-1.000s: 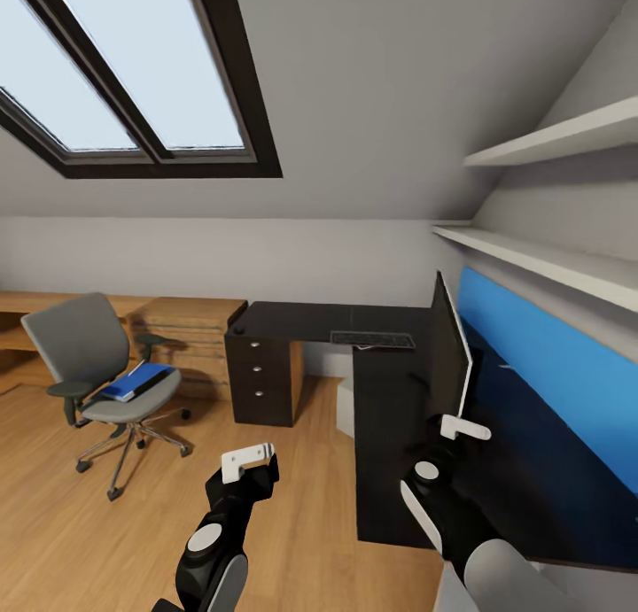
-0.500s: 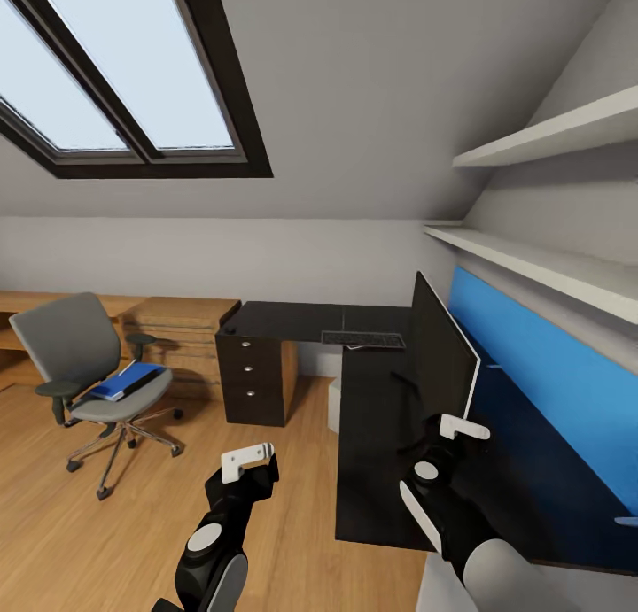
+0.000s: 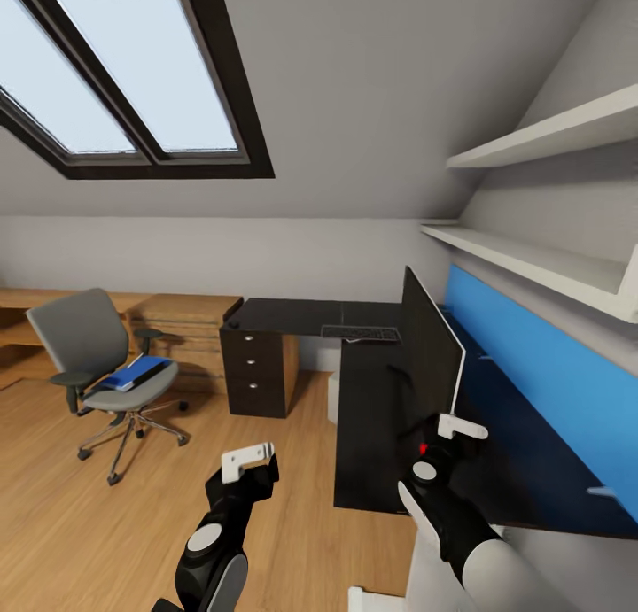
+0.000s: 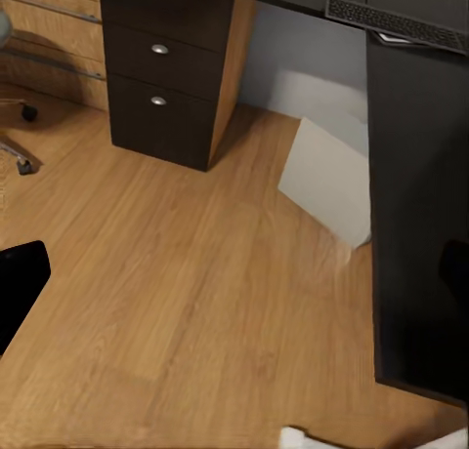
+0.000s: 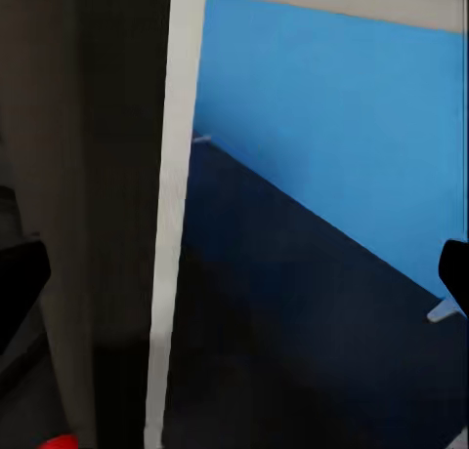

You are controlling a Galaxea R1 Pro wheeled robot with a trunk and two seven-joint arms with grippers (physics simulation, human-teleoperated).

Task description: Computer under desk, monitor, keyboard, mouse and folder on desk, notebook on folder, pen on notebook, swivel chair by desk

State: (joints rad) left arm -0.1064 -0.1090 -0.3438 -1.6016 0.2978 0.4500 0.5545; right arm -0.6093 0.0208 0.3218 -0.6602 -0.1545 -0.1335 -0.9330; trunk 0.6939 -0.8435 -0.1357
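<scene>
black monitor (image 3: 430,355) stands on the desk (image 3: 372,391), its pale edge between my right gripper's (image 3: 450,429) spread fingers, no clamp yet. my left gripper (image 3: 247,460) hangs released over the floor. the blue folder (image 3: 135,372) lies on the swivel chair (image 3: 93,355), the keyboard (image 3: 361,333) on the desk.

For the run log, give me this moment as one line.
right gripper: at monitor edge, grip unclear | left gripper: idle | folder: on swivel chair | keyboard: on desk
</scene>
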